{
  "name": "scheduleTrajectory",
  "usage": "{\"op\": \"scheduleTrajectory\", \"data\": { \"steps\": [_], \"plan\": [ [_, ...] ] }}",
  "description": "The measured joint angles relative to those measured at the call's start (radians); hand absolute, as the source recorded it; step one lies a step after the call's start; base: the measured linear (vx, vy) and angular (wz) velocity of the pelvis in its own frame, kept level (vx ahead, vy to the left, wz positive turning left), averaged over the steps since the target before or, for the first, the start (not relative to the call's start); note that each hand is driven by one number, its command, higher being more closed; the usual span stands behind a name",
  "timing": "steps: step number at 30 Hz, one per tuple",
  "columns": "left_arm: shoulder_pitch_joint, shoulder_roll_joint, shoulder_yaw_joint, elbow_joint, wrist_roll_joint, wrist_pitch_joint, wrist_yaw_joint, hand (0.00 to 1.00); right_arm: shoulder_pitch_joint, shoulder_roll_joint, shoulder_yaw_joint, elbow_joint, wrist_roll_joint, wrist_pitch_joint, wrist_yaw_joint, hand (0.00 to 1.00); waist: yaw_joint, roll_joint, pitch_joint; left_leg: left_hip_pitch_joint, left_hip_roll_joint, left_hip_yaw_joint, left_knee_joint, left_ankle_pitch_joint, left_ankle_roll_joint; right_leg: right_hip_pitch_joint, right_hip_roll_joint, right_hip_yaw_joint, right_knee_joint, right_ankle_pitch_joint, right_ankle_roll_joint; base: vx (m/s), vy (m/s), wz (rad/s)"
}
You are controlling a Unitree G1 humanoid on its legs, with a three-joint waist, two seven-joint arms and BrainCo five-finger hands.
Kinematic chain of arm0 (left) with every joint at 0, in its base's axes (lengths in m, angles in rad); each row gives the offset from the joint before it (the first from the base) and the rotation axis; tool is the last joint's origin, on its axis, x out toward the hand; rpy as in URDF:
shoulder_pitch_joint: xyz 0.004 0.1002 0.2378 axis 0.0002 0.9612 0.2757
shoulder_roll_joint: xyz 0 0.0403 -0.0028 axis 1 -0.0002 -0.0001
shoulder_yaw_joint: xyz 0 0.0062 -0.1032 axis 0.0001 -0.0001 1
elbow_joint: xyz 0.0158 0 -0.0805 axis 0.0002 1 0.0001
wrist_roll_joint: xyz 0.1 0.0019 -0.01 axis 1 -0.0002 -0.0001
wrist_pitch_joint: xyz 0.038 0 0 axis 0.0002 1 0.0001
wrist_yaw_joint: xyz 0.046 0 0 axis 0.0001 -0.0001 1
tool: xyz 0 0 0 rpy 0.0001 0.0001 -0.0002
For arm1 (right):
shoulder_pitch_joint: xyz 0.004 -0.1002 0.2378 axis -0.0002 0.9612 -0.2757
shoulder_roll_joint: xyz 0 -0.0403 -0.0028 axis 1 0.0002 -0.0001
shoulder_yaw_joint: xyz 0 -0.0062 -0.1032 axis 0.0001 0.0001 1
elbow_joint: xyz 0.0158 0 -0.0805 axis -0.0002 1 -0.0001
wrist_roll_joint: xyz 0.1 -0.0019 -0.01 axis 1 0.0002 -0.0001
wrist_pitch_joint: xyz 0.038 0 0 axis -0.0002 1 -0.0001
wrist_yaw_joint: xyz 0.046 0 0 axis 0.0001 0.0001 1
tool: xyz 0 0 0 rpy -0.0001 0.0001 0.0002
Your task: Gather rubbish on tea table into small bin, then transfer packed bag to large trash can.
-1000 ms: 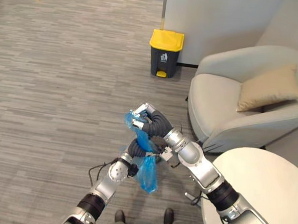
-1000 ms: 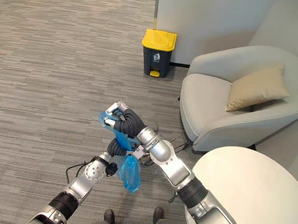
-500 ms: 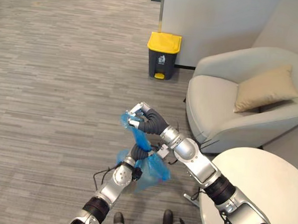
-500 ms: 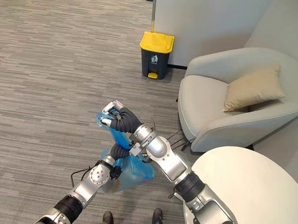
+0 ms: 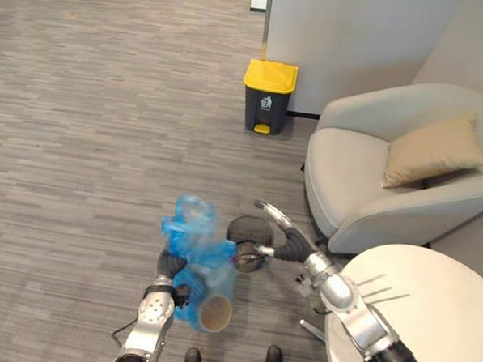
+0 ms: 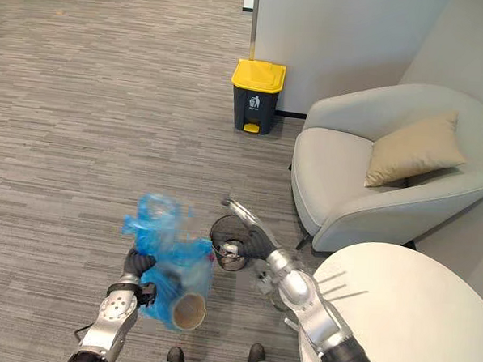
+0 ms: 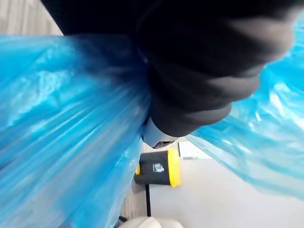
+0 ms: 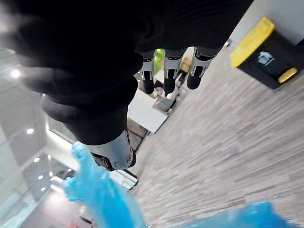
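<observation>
Rubbish is already packed in the blue bag (image 5: 193, 255), which hangs in the air above the floor at your lower left, with the round brown end of a paper tube or cup (image 5: 215, 313) showing through its bottom. The bag is at the left hand (image 5: 166, 265), and I think it is carried high so that it does not drag on the floor. Plastic hides that hand's fingers, so I cannot tell you how they close.

Just to the right stands the small bin (image 6: 221, 253), black mesh, on the floor; whether something remains inside I cannot tell. The right hand (image 5: 278, 225) is over it, fingers straight and spread, holding nothing, so the whole weight is on the left side.

Farther away, against the wall, waits the large trash can (image 5: 268, 97) with its yellow lid closed. You will probably need the free right hand for that lid. The armchair (image 5: 363, 179) and the white tea table (image 5: 429, 312) are at the right.
</observation>
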Motion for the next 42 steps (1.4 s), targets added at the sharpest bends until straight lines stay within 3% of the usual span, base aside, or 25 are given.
{"op": "scheduleTrajectory", "data": {
  "steps": [7,12,13,14,16,17,18,20,23,24,25,26,27,28,29,31,33,34,36,37,38,39,40,41,42],
  "plan": [
    [0.071,0.044,0.119,0.108,0.003,-0.006,-0.034,1.00,0.146,0.002,-0.162,0.224,0.147,-0.004,0.070,0.00,-0.003,0.014,-0.001,-0.041,-0.018,-0.075,0.029,-0.001,0.000,0.007,-0.022,-0.074,0.019,-0.029,0.010,0.00,0.007,0.34],
    [0.092,0.044,0.162,0.124,0.000,-0.006,-0.066,1.00,0.165,0.063,-0.322,0.414,0.178,0.015,0.052,0.00,0.003,0.037,0.034,-0.179,-0.037,-0.167,0.146,-0.033,0.009,-0.011,-0.056,-0.221,0.088,-0.081,0.020,-0.06,0.020,0.81],
    [0.092,0.043,0.165,0.123,0.000,-0.006,-0.066,1.00,0.167,0.071,-0.335,0.428,0.178,0.015,0.046,0.00,0.003,0.039,0.036,-0.191,-0.033,-0.149,0.150,-0.050,0.024,-0.013,-0.067,-0.239,0.092,-0.085,0.021,-0.08,0.042,1.02],
    [0.102,0.033,0.169,0.123,0.000,-0.005,-0.067,1.00,0.172,0.099,-0.377,0.456,0.178,0.021,0.026,0.00,-0.001,0.039,0.037,-0.205,-0.017,-0.049,0.152,-0.068,0.052,-0.014,-0.089,-0.293,0.087,-0.093,0.032,0.00,0.071,1.02],
    [0.108,0.011,0.171,0.122,0.000,-0.005,-0.071,1.00,0.173,0.123,-0.417,0.482,0.184,0.024,0.006,0.00,0.000,0.035,0.047,-0.221,0.019,0.094,0.189,-0.074,0.061,-0.014,-0.108,-0.329,0.095,-0.096,0.036,0.07,0.104,0.88],
    [0.124,-0.001,0.171,0.122,0.000,-0.005,-0.086,1.00,0.168,0.144,-0.433,0.509,0.188,0.040,-0.011,0.00,0.005,0.051,0.053,-0.233,0.040,0.156,0.236,-0.072,0.058,0.000,-0.122,-0.353,0.112,-0.106,0.055,0.08,0.106,0.50],
    [0.136,-0.001,0.172,0.122,0.000,-0.005,-0.088,1.00,0.163,0.153,-0.431,0.519,0.188,0.046,-0.014,0.00,0.008,0.046,0.056,-0.237,0.037,0.154,0.256,-0.082,0.062,0.003,-0.126,-0.355,0.120,-0.110,0.060,0.08,0.098,0.39],
    [0.177,-0.003,0.177,0.118,0.000,-0.004,-0.089,1.00,0.163,0.184,-0.435,0.518,0.188,0.049,-0.028,0.00,0.028,0.035,0.061,-0.263,0.033,0.142,0.356,-0.165,0.065,0.014,-0.158,-0.361,0.147,-0.145,0.090,0.09,0.161,0.15],
    [0.224,-0.015,0.188,0.070,-0.001,0.000,-0.107,1.00,0.166,0.227,-0.476,0.520,0.196,0.062,-0.045,0.00,0.032,0.013,0.076,-0.300,0.014,0.134,0.512,-0.293,0.081,0.010,-0.233,-0.365,0.290,-0.235,0.126,0.16,0.232,0.28],
    [0.239,-0.013,0.185,0.045,-0.005,0.002,-0.109,1.00,0.173,0.237,-0.477,0.518,0.196,0.065,-0.050,0.00,0.030,-0.006,0.088,-0.302,-0.004,0.116,0.549,-0.339,0.090,-0.011,-0.271,-0.336,0.409,-0.260,0.065,0.24,0.241,0.30],
    [0.241,-0.017,0.179,0.034,-0.009,0.003,-0.108,1.00,0.173,0.237,-0.474,0.517,0.196,0.070,-0.050,0.00,0.031,-0.006,0.096,-0.298,-0.007,0.111,0.562,-0.358,0.095,-0.056,-0.285,-0.289,0.507,-0.247,0.033,0.21,0.192,0.28],
    [0.237,-0.013,0.161,0.029,-0.011,0.003,-0.109,1.00,0.176,0.243,-0.467,0.517,0.197,0.080,-0.050,0.00,0.025,0.002,0.102,-0.279,-0.008,0.088,0.561,-0.369,0.108,-0.174,-0.283,-0.155,0.699,-0.185,-0.025,0.27,0.192,0.37],
    [0.221,0.002,0.148,0.029,-0.011,0.003,-0.106,1.00,0.182,0.263,-0.467,0.518,0.198,0.082,-0.050,0.00,0.014,0.010,0.116,-0.265,-0.003,0.056,0.552,-0.378,0.112,-0.236,-0.238,-0.077,0.776,-0.247,0.041,0.29,0.160,0.42],
    [0.213,0.011,0.147,0.027,-0.011,0.003,-0.105,1.00,0.185,0.274,-0.465,0.518,0.198,0.083,-0.049,0.00,0.011,-0.001,0.121,-0.249,-0.006,0.051,0.535,-0.378,0.112,-0.262,-0.216,-0.065,0.782,-0.272,0.049,0.32,0.060,0.42],
    [0.204,0.023,0.142,0.026,-0.011,0.003,-0.103,1.00,0.183,0.288,-0.460,0.517,0.198,0.082,-0.050,0.00,0.003,-0.021,0.126,-0.220,-0.013,0.044,0.502,-0.380,0.110,-0.307,-0.185,-0.063,0.749,-0.293,0.044,0.27,0.007,0.24],
    [0.162,0.026,0.127,0.026,-0.011,0.003,-0.102,1.00,0.180,0.285,-0.462,0.516,0.205,0.082,-0.057,0.00,-0.005,-0.023,0.132,-0.188,-0.014,0.022,0.479,-0.405,0.099,-0.380,-0.129,-0.107,0.615,-0.286,0.047,0.39,-0.018,0.33],
    [0.123,0.024,0.105,0.036,-0.011,0.003,-0.101,1.00,0.178,0.285,-0.465,0.516,0.205,0.083,-0.067,0.00,-0.021,-0.025,0.137,-0.147,-0.032,-0.002,0.439,-0.415,0.087,-0.406,-0.122,-0.147,0.439,-0.220,0.064,0.47,-0.038,0.51],
    [0.102,0.020,0.096,0.040,-0.010,0.003,-0.100,1.00,0.175,0.284,-0.466,0.515,0.205,0.082,-0.069,0.00,-0.032,-0.026,0.138,-0.102,-0.049,-0.019,0.413,-0.407,0.070,-0.408,-0.123,-0.159,0.304,-0.153,0.065,0.50,-0.070,0.69],
    [0.081,0.020,0.079,0.046,-0.010,0.001,-0.094,1.00,0.180,0.279,-0.466,0.504,0.205,0.083,-0.069,0.00,-0.039,-0.024,0.135,-0.043,-0.057,-0.034,0.404,-0.431,0.029,-0.428,-0.130,-0.148,0.286,-0.089,0.034,0.49,-0.150,0.74],
    [0.077,0.017,0.069,0.045,-0.010,0.000,-0.087,1.00,0.189,0.274,-0.465,0.488,0.204,0.084,-0.068,0.00,-0.053,-0.016,0.132,-0.015,-0.045,-0.038,0.401,-0.449,-0.001,-0.437,-0.138,-0.150,0.339,-0.059,-0.007,0.59,-0.261,1.03],
    [0.082,-0.004,0.060,0.046,-0.010,-0.001,-0.085,1.00,0.203,0.253,-0.457,0.460,0.205,0.084,-0.066,0.00,-0.076,0.011,0.120,0.007,-0.010,-0.057,0.435,-0.439,-0.047,-0.435,-0.122,-0.175,0.425,-0.044,-0.059,0.67,-0.287,0.70],
    [0.094,-0.029,0.058,0.036,-0.011,-0.002,-0.086,1.00,0.189,0.236,-0.449,0.435,0.204,0.083,-0.063,0.00,-0.055,0.054,0.122,-0.034,0.055,-0.057,0.567,-0.408,-0.101,-0.422,-0.081,-0.199,0.466,-0.103,-0.087,0.69,-0.304,0.26],
    [0.101,-0.041,0.061,0.031,-0.010,-0.002,-0.086,1.00,0.179,0.231,-0.449,0.416,0.205,0.082,-0.063,0.00,-0.048,0.070,0.127,-0.066,0.086,-0.053,0.662,-0.375,-0.096,-0.406,-0.062,-0.198,0.479,-0.123,-0.111,0.89,-0.355,-0.60],
    [0.118,-0.072,0.070,0.032,-0.010,0.003,-0.088,1.00,0.156,0.221,-0.438,0.378,0.205,0.082,-0.064,0.00,-0.038,0.089,0.137,-0.157,0.156,-0.027,0.904,-0.158,-0.003,-0.342,-0.006,-0.191,0.464,-0.163,-0.150,0.75,-0.306,-0.73],
    [0.127,-0.084,0.066,0.031,-0.011,0.002,-0.089,1.00,0.155,0.214,-0.424,0.361,0.205,0.077,-0.067,0.00,-0.026,0.085,0.141,-0.187,0.189,-0.021,1.007,-0.116,0.007,-0.276,0.023,-0.166,0.428,-0.179,-0.157,0.88,-0.329,-0.79]
  ]
}}
